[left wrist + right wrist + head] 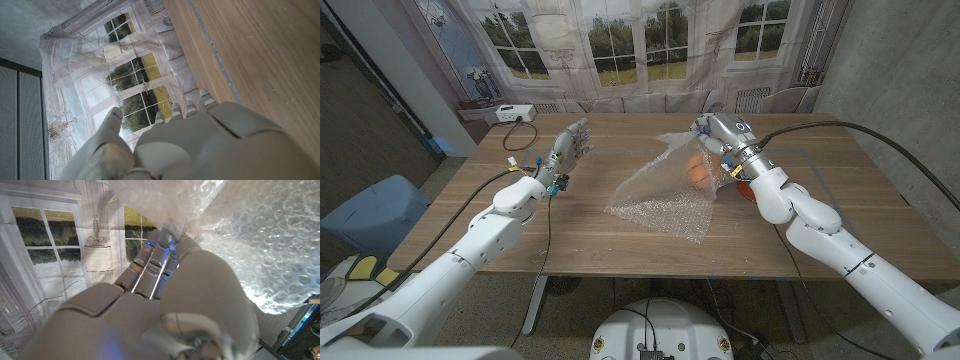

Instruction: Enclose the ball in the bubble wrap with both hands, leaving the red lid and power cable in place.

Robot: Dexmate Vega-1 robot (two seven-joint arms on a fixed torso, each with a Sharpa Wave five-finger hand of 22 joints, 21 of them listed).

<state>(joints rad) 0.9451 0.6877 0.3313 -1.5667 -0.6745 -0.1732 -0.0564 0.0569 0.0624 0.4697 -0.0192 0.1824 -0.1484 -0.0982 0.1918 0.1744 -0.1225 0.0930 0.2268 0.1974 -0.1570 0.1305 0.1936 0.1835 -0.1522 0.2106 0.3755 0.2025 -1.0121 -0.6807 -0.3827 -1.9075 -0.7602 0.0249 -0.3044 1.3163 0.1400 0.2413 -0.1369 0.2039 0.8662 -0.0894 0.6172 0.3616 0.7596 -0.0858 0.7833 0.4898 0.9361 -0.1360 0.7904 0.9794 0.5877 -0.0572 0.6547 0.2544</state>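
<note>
Glinting clear bubble wrap (665, 190), lifted over orange ball (700, 170)

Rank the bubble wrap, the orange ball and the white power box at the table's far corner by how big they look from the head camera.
1. bubble wrap, by far the largest.
2 and 3. ball and power box: look alike; box farther, ball partly covered, unranked.
</note>
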